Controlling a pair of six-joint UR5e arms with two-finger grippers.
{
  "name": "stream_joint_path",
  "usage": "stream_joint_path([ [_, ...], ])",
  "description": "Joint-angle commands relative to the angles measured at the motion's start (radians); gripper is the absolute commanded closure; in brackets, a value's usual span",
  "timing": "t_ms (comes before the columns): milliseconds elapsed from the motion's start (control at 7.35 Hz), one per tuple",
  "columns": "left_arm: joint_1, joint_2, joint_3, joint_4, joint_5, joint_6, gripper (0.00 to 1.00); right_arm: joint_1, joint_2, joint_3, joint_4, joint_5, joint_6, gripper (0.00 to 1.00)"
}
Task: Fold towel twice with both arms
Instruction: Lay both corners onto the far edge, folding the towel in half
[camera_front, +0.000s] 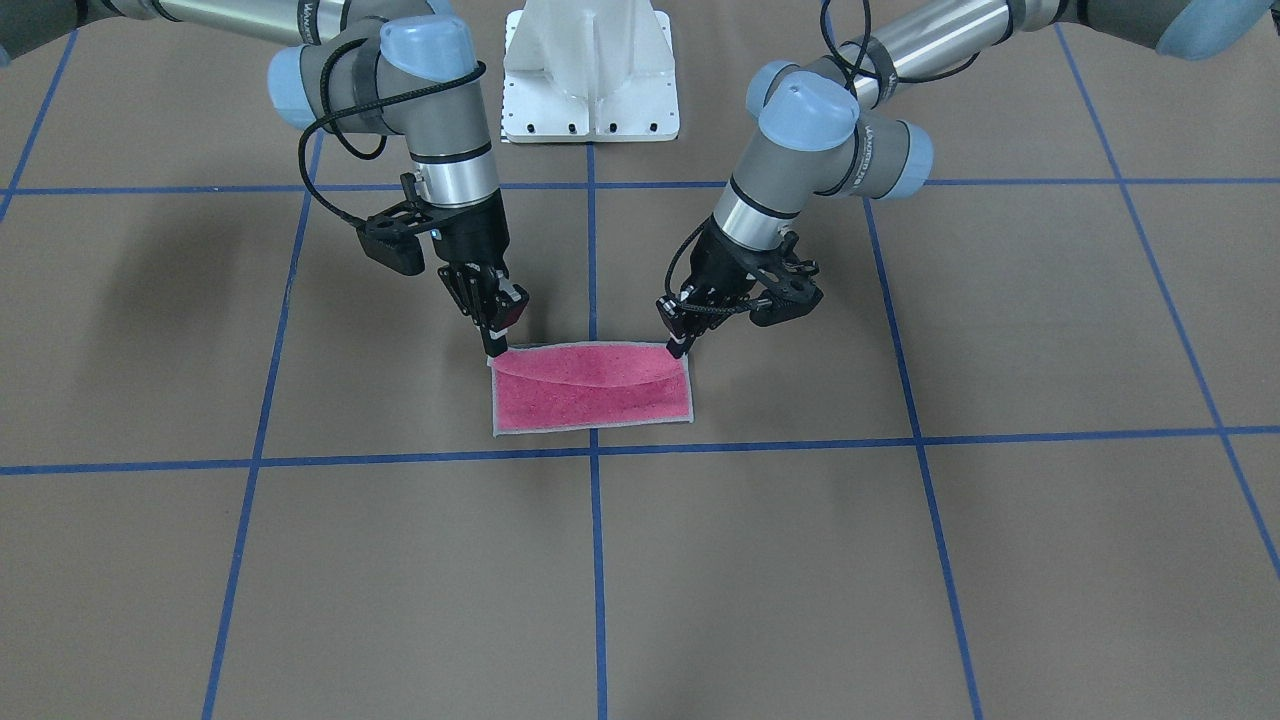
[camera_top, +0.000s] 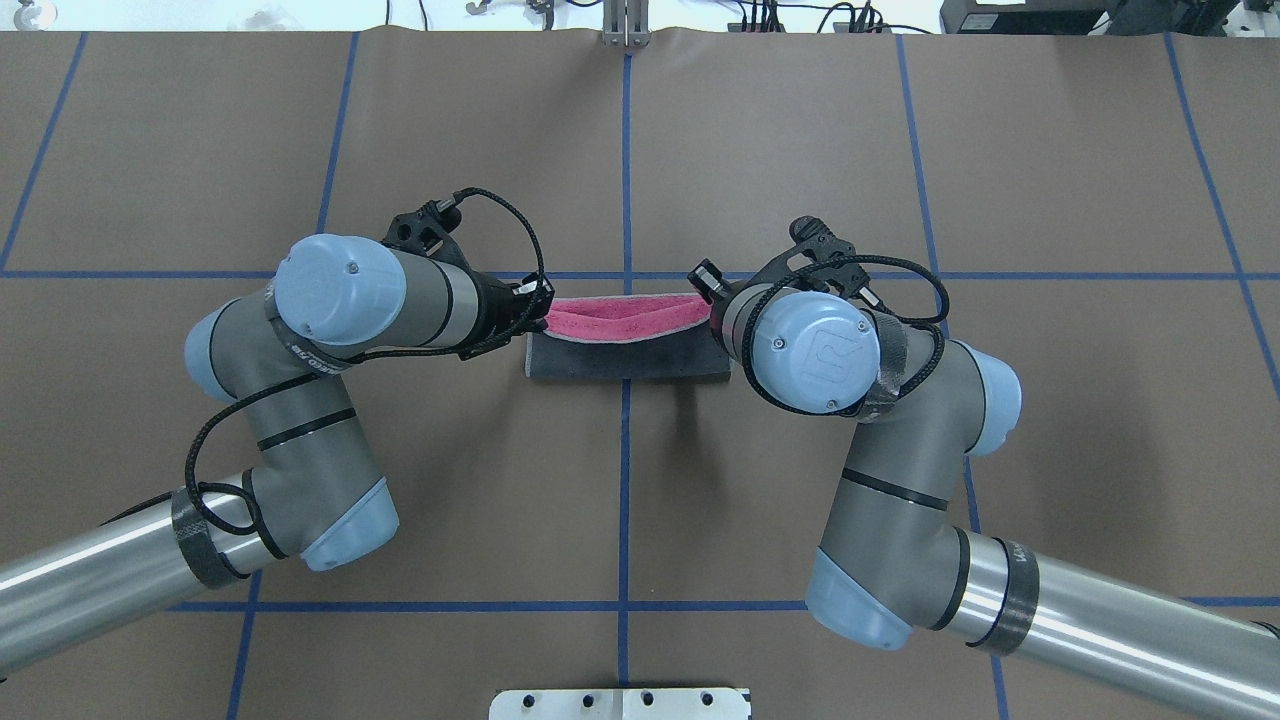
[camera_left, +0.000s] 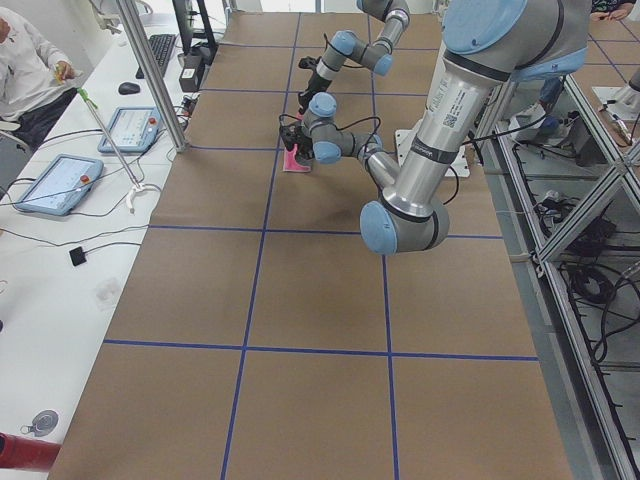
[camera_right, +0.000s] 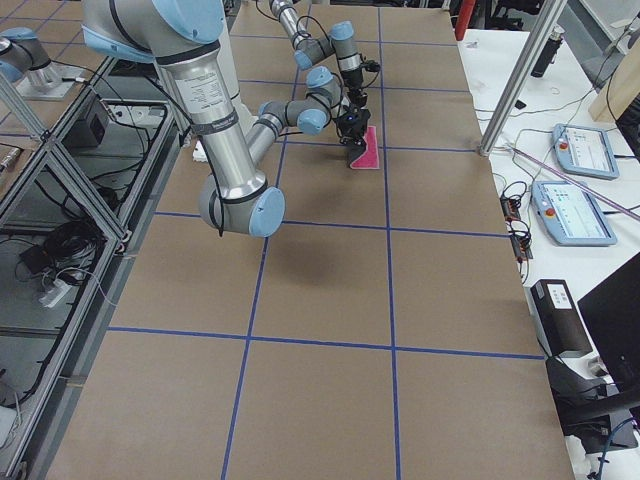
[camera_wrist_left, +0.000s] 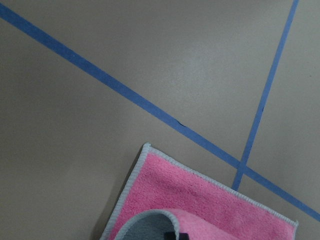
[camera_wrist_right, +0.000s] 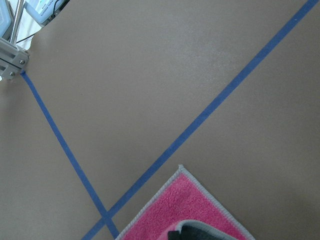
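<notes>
Towel (camera_front: 592, 398) corners pinched by left gripper (camera_front: 681, 343) & right gripper (camera_front: 496, 345), jaws closed on cloth; carry both fwd in sync, level, so edges line up.

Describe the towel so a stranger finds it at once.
On the brown table with blue tape lines, look near the middle crossing. The towel lies there, its corners pinched by the left gripper and right gripper. It alone is pink, dark grey underneath.
</notes>
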Motion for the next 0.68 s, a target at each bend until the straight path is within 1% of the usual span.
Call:
stream_joint_path([
  [0, -0.001, 0.000, 0.005, -0.002, 0.000, 0.000, 1.00, 0.005, 0.018, -0.031, 0.003, 0.001, -0.003, 1.00],
  [272, -0.006, 0.000, 0.009, -0.003, 0.000, 0.000, 1.00, 0.007, 0.036, -0.060, 0.003, 0.001, -0.003, 1.00],
  [544, -0.007, 0.000, 0.021, -0.005, 0.000, 0.000, 1.00, 0.008, 0.036, -0.063, 0.003, 0.001, -0.005, 1.00],
])
